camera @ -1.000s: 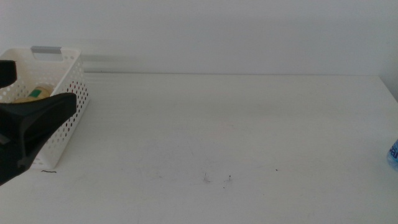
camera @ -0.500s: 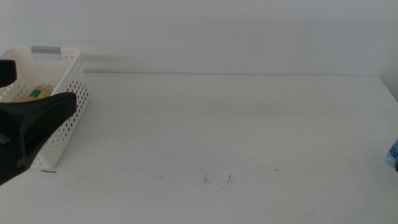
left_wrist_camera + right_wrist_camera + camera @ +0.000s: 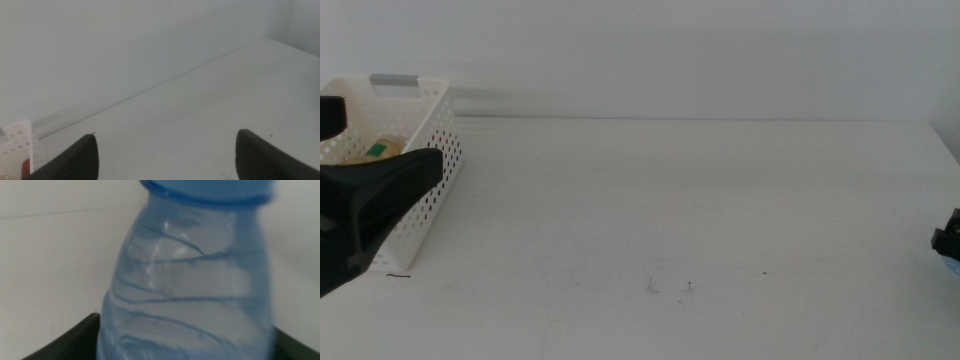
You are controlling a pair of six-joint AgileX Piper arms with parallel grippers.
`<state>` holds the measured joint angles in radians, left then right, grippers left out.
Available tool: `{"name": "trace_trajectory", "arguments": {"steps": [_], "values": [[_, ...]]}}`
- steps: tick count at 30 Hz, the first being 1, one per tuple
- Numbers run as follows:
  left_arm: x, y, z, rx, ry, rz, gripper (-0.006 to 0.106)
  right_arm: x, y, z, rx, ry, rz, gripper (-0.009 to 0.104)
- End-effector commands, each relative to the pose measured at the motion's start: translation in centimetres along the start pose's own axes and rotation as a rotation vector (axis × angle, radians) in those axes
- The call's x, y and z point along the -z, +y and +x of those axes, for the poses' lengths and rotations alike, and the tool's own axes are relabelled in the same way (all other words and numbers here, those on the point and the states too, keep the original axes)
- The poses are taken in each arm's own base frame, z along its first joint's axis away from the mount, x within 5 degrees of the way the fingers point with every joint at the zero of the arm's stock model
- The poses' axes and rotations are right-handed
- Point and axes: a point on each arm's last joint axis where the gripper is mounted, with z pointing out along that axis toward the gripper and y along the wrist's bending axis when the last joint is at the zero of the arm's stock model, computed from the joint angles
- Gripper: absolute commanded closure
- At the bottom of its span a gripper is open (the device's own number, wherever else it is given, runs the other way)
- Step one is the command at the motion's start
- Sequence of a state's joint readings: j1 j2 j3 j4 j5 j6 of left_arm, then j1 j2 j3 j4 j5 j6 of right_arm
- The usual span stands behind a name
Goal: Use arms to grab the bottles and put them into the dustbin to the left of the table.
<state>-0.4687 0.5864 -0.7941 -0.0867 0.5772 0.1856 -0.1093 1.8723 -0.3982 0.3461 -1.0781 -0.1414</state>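
Left end effector hung at the far-left edge of the middle view, beside the near wall of the white perforated dustbin. Jaws stood wide apart with nothing between them, per its wrist view. Yellow tea bottle with green neck label lay inside the bin. A small red thing showed in the bin corner in the left wrist view, probably the can, too little visible to be sure.

Right end effector sat at the right edge of the worktop; only a dark tip was visible in the middle view. A sliver of blue below it was presumably the bottle. Right wrist view was filled by the clear water bottle, with the blue cap at its top and the ribbed shoulder right in front of the lens. Dark jaw tips flanked the body on both sides. Couldn't tell whether they were clamped or only around it; contact points were out of view.

Handling guess: thin clear PET, light, probably crushable and a bit slick. Ribs suggested the wall would flex under squeeze. Best hold would be on the mid-body, or just under the shoulder where it's stiffer, with moderate force. The neck taper would let it slip.

Judgement: one bottle left to move, sitting at the opposite end from the bin, so a long carry or handover to the left.
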Motion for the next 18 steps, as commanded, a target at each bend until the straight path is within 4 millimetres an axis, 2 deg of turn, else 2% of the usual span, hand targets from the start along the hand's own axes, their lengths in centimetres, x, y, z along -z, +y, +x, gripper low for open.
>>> {"name": "trace_trajectory", "arguments": {"steps": [1,2,4,6,7,10,12,15,18], "values": [[0.2,0.0,-0.3,-0.003,-0.022,-0.004,0.007,-1.2,0.1,-0.1,0.026,-0.019,0.008,0.010],[0.2,0.0,-0.3,-0.003,-0.022,-0.004,0.007,-1.6,0.2,0.0,0.044,-0.017,0.005,0.016],[0.2,0.0,-0.3,-0.003,-0.022,-0.004,0.007,-2.0,0.4,0.2,0.059,-0.001,0.003,0.042],[0.2,0.0,-0.3,-0.003,-0.022,-0.004,0.007,-2.2,0.6,0.2,0.076,0.006,-0.011,0.086],[0.2,0.0,-0.3,-0.003,-0.022,-0.004,0.007,-2.2,0.7,0.1,0.077,-0.002,-0.025,0.097],[0.2,0.0,-0.3,-0.003,-0.022,-0.004,0.007,-1.5,2.3,-1.6,0.113,-0.068,-0.134,0.097],[0.2,0.0,-0.3,-0.003,-0.022,-0.004,0.007,-0.9,4.6,-3.9,0.113,-0.123,-0.233,0.097],[0.2,0.0,-0.3,-0.003,-0.022,-0.004,0.007,-0.5,9.6,-7.2,0.122,-0.120,-0.395,0.097],[0.2,0.0,-0.3,-0.003,-0.022,-0.004,0.007,-0.2,16.4,-10.4,0.163,-0.171,-0.571,0.097]]}}
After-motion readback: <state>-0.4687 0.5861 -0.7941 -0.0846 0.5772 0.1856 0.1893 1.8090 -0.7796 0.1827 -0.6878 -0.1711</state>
